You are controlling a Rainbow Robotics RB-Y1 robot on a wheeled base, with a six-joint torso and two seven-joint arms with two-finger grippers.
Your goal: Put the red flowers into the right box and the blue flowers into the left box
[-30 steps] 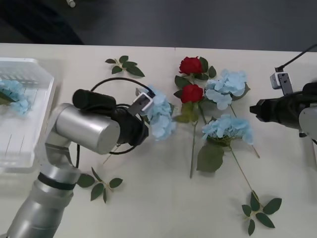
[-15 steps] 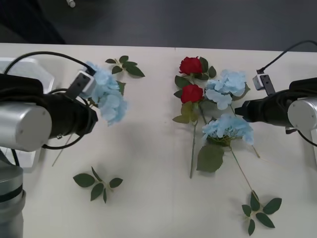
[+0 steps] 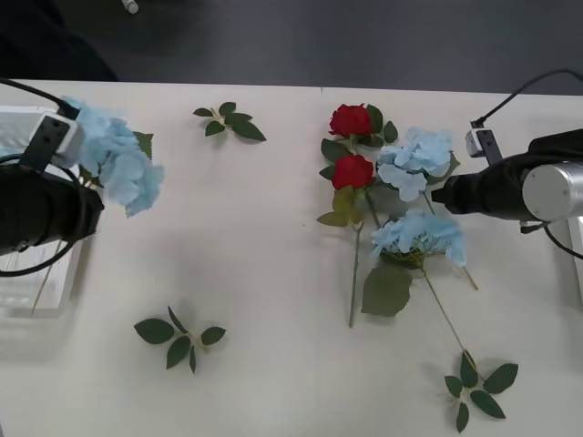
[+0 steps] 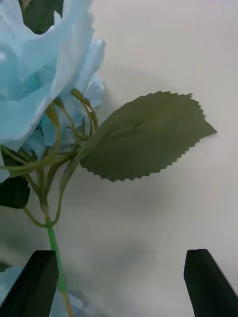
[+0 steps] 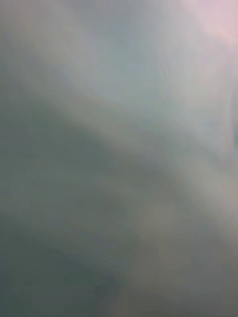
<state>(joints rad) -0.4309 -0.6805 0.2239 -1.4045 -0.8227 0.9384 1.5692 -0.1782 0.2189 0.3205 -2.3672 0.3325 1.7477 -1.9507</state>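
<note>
In the front view, the left gripper (image 3: 77, 177) grips one fluffy blue hydrangea (image 3: 118, 164) beside the ribbed left box (image 3: 36, 282), two more and two red roses (image 3: 352, 146) lying well right; in the right wrist view, the right gripper (image 4: 119, 282) gapes wide.

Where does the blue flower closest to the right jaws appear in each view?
Front view: blue flower right of centre, beside the red flowers.
Right wrist view: probably the pale head ahead of the right gripper.
Left wrist view: too blurred to tell.
Shared landmark: the open right gripper.
</note>
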